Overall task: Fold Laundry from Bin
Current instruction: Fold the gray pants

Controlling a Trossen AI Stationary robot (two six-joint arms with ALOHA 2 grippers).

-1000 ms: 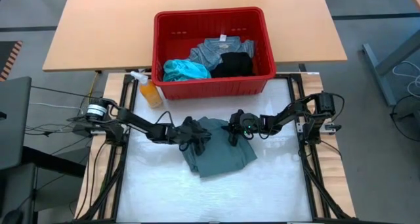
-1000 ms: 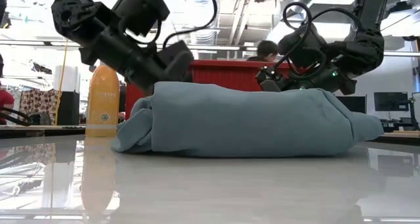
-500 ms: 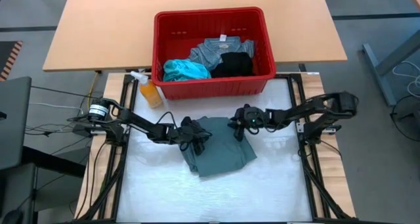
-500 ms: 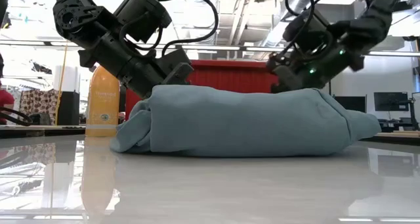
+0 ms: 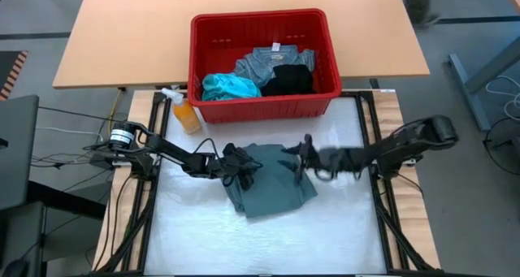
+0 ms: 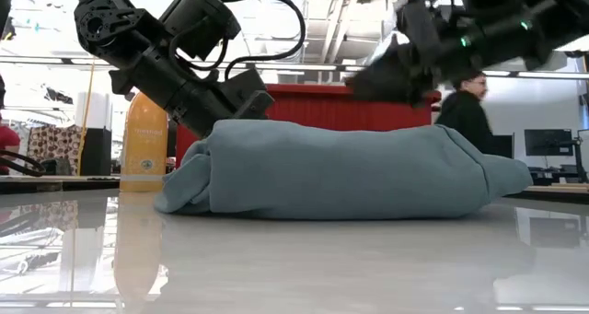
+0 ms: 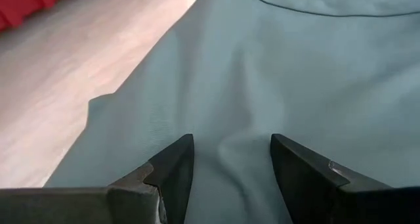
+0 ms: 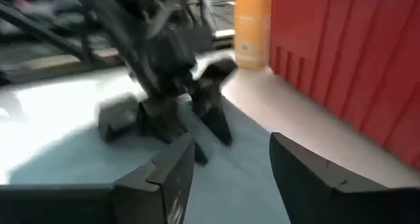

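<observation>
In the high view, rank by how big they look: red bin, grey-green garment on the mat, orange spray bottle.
1. Red bin
2. Grey-green garment
3. Orange spray bottle

The overhead camera keeps nearness from skewing this much.

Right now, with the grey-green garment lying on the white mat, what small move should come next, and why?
Probably close the left claw on the folded grey-green cloth garment: its open fingers rest on the fabric, while the right claw is open and off it.

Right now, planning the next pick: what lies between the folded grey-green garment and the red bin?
In the high view, only a bare strip of white table separates the grey-green garment from the red bin.
</observation>
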